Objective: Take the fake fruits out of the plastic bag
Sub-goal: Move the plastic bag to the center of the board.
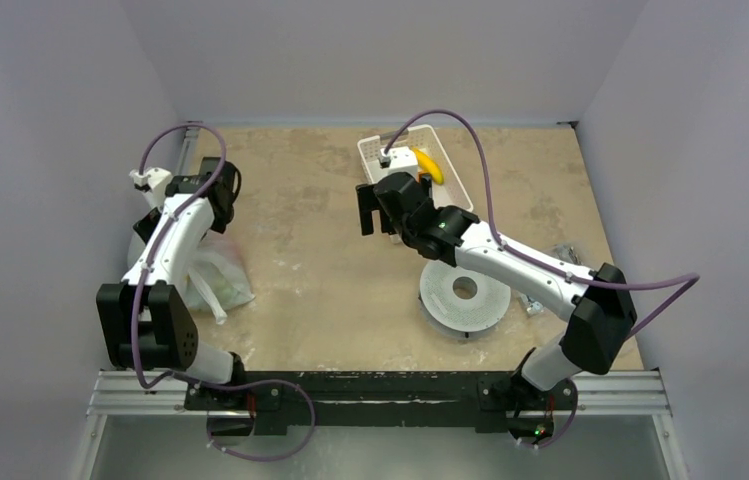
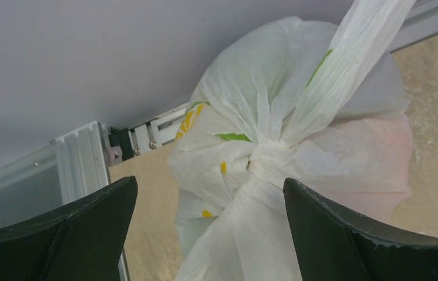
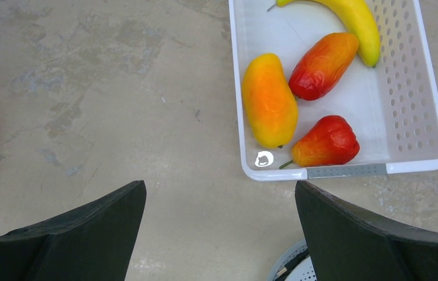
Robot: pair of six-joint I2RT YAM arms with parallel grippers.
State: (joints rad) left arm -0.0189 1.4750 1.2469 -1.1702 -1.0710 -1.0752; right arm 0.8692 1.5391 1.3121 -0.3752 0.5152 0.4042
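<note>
The plastic bag [image 2: 251,111] is white and crinkly with yellow and green print, and it is tied in a knot [image 2: 263,157]. A pinkish tint shows through its right side; the fake fruits inside are otherwise hidden. In the top view the bag [image 1: 218,278] lies at the left wall under my left arm. My left gripper [image 2: 209,182] is open just above the knot, with a twisted handle running between its fingers. My right gripper [image 3: 219,184] is open over bare table, near the white basket [image 3: 345,171]. That basket holds a yellow-orange fruit [image 3: 269,99], a red-orange fruit [image 3: 323,64] and a red fruit [image 3: 328,142].
A yellow banana [image 3: 354,20] also lies in the basket [image 1: 368,146] at the back centre. A grey perforated disc [image 1: 450,305] sits under my right forearm. An aluminium rail [image 2: 79,164] and the grey wall stand close to the left of the bag.
</note>
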